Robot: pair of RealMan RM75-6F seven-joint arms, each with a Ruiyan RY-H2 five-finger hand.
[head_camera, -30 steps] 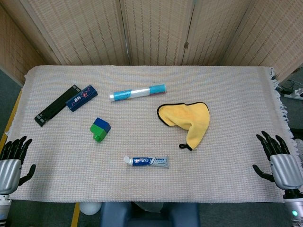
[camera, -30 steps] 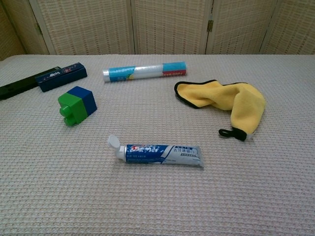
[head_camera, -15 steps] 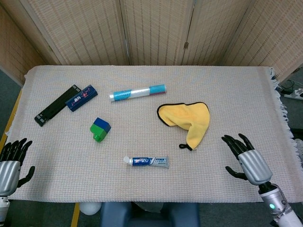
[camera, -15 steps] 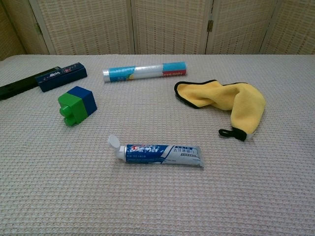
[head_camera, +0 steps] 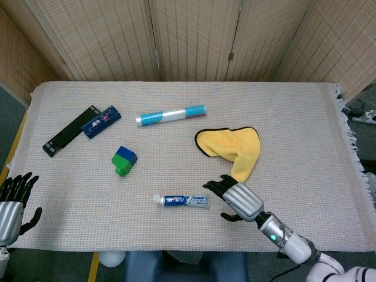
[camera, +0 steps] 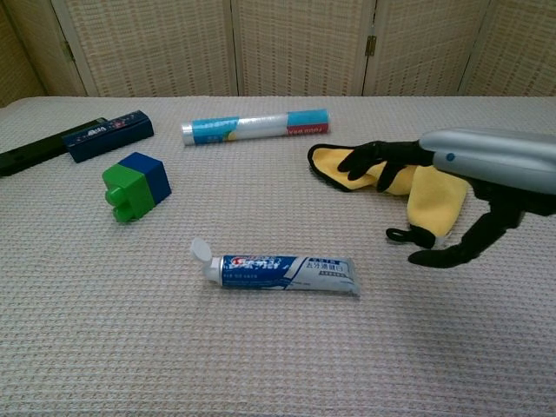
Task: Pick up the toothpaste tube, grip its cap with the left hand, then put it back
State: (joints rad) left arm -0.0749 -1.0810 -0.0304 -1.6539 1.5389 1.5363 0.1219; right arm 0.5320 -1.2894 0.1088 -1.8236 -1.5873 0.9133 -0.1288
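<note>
Head view shows the toothpaste tube [head_camera: 183, 201] lying flat on the woven table cloth [head_camera: 294, 117] near the front edge, its white cap [head_camera: 157, 199] pointing toward my left side and its crimped tail toward my right. My right hand [head_camera: 236, 198] hangs just beside that tail end with fingers spread and nothing in them, not yet touching the tube. My left hand [head_camera: 13, 202] sits at the front left corner of the table, also unclenched and holding nothing, well apart from the tube. Chest view shows the same right hand [camera: 452, 187] reaching in from the right, its dark fingers [camera: 369, 161] passing in front of the yellow cloth [camera: 434, 195], thumb dropped low toward the table. Behind the tube sit a green and blue toy block [head_camera: 124, 160], a rolled pack with blue and pink ends [head_camera: 171, 114], a dark blue box [head_camera: 101, 121] and a black bar [head_camera: 70, 131], none of them in my path. As I judge it, the step in hand is the pick-up, and I would do it well by closing on the flat rear half of the tube, thumb on 1 side and fingers on the other, leaving the cap end free for my left hand. I should grip lightly, since a soft tube will likely buckle, and lift it level so the cap stays pointed left.
</note>
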